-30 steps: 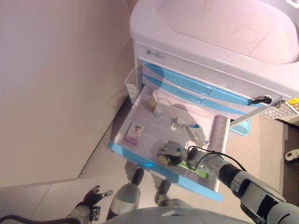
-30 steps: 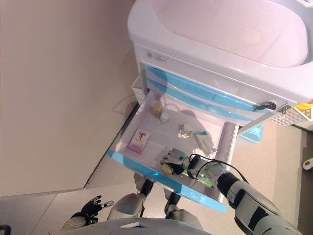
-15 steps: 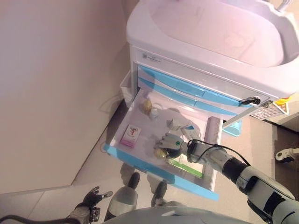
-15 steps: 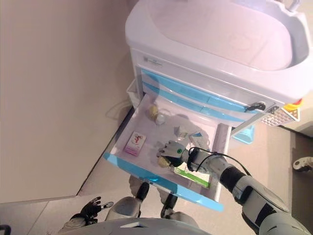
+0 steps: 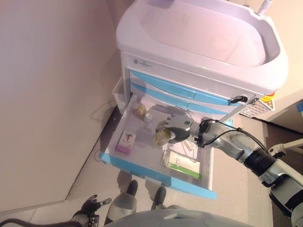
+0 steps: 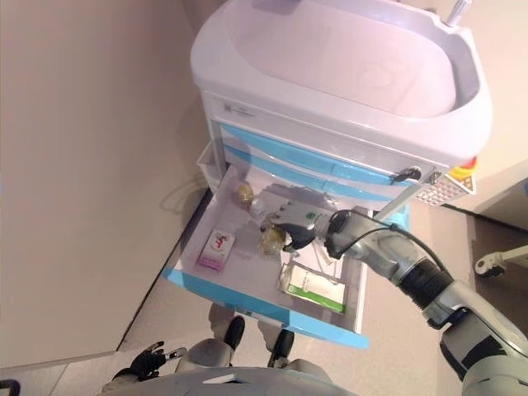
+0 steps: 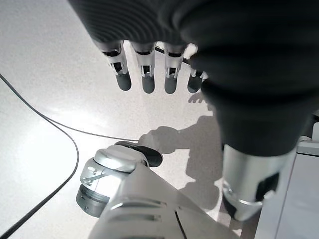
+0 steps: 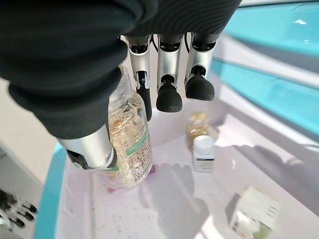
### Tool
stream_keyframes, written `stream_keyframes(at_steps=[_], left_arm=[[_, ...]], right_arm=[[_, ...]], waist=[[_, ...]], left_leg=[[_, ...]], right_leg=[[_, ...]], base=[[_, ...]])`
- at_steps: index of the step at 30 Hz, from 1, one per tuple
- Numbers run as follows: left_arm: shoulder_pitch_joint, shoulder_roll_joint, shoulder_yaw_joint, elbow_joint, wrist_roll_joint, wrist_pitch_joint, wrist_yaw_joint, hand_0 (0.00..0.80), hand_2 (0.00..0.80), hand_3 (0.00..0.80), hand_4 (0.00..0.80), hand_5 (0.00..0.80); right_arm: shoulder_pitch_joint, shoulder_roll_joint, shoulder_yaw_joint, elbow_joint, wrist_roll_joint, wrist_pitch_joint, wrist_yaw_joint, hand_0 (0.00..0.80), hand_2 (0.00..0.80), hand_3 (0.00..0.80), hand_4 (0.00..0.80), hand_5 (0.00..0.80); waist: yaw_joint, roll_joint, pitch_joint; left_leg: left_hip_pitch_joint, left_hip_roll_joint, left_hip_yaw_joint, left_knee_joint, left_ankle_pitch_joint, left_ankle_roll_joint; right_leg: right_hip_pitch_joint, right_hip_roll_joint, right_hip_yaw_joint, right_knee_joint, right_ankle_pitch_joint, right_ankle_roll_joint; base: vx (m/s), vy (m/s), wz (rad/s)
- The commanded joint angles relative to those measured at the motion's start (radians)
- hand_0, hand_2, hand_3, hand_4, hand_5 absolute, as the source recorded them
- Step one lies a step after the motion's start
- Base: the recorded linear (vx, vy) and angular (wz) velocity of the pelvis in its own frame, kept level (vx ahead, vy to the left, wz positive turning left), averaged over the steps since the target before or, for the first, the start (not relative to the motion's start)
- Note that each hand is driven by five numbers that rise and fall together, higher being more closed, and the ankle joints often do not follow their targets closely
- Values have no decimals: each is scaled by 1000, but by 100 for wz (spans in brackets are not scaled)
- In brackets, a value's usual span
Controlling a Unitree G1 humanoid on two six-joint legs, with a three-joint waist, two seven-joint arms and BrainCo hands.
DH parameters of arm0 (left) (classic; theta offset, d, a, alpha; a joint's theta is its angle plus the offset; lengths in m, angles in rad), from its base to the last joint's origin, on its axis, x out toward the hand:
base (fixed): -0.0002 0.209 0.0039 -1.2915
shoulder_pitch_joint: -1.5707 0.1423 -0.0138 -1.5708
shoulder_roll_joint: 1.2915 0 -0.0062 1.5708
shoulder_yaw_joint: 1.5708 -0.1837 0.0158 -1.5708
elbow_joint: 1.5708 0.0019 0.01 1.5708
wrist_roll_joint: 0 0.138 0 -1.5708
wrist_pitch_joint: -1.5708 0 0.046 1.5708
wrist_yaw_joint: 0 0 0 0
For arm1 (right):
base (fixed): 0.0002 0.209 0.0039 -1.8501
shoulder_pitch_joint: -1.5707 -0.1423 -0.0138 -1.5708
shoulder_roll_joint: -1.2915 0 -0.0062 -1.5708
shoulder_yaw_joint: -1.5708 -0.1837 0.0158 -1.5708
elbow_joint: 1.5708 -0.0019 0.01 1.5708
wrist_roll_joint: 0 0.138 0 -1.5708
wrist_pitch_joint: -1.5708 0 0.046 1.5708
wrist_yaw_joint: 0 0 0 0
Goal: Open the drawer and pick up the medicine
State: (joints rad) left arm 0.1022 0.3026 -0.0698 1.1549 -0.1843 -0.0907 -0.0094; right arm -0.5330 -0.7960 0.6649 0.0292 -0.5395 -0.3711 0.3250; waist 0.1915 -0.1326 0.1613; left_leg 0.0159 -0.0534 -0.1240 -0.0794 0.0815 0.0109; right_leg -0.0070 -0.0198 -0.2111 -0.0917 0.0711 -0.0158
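Observation:
The cart's lower drawer (image 5: 151, 172), with a blue front, stands pulled out. My right hand (image 5: 176, 128) is shut on a clear medicine bottle (image 5: 160, 137) of yellowish pills with a green label and holds it above the middle of the drawer. In the right wrist view the bottle (image 8: 130, 144) sits between the thumb (image 8: 92, 149) and the curled fingers (image 8: 169, 94). My left hand (image 5: 92, 205) hangs low by the floor with its fingers (image 7: 144, 74) straight and empty.
In the drawer lie a pink box (image 5: 125, 142), a green-and-white box (image 5: 182, 164), a small amber bottle (image 5: 141, 109) and a white-capped bottle (image 5: 148, 117). The white cart (image 5: 189, 42) has a basin top. A wall stands close on the left.
My right hand has lifted the bottle off the drawer floor near the front and carried it up over the middle. The camera has shifted too. The left hand has stayed put.

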Motion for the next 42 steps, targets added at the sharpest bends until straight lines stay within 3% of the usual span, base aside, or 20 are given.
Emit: stream_keyframes(at_steps=[1,5,9,24,34,42], left_arm=[[-1,12,19,69,26,-9,-9,0,0,0,0,0],[8,22,24,68,20,-5,-13,0,0,0,0,0],[17,28,23,69,7,-9,-14,0,0,0,0,0],[30,35,4,61,6,6,-12,0,0,0,0,0],[34,68,-20,56,-6,32,-21,0,0,0,0,0],[31,77,-31,55,-17,42,-25,0,0,0,0,0]], right_arm=[[-96,-53,-28,-64,180,64,151,800,800,800,800,800],[-161,-144,-88,-122,329,159,306,800,800,800,800,800],[-247,-209,-99,-107,445,212,366,800,800,800,800,800],[-511,-295,-111,138,540,328,326,800,800,800,800,800],[-870,-390,129,474,617,377,288,800,800,800,800,800],[-1009,-395,243,656,646,416,280,800,800,800,800,800]], waist=[[-10,1,-55],[-26,-6,-64],[-34,-11,-73],[-47,-13,-97],[-39,-29,-106],[-32,-39,-105]], left_leg=[[-16,-19,6,-8,-57,3],[-8,-16,21,-8,-60,3],[-1,-16,29,-8,-61,3],[18,-26,38,-8,-67,7],[26,-30,37,-8,-70,6],[36,-35,31,-8,-75,8]], right_leg=[[62,8,25,18,-43,68],[65,10,39,16,-41,68],[69,11,46,14,-40,68],[86,2,52,13,-39,70],[93,-2,43,15,-37,70],[99,-2,40,22,-41,67]], base=[[-1,16,-14],[3,13,-8],[10,13,-14],[10,22,-2],[3,1,0],[44,7,1]])
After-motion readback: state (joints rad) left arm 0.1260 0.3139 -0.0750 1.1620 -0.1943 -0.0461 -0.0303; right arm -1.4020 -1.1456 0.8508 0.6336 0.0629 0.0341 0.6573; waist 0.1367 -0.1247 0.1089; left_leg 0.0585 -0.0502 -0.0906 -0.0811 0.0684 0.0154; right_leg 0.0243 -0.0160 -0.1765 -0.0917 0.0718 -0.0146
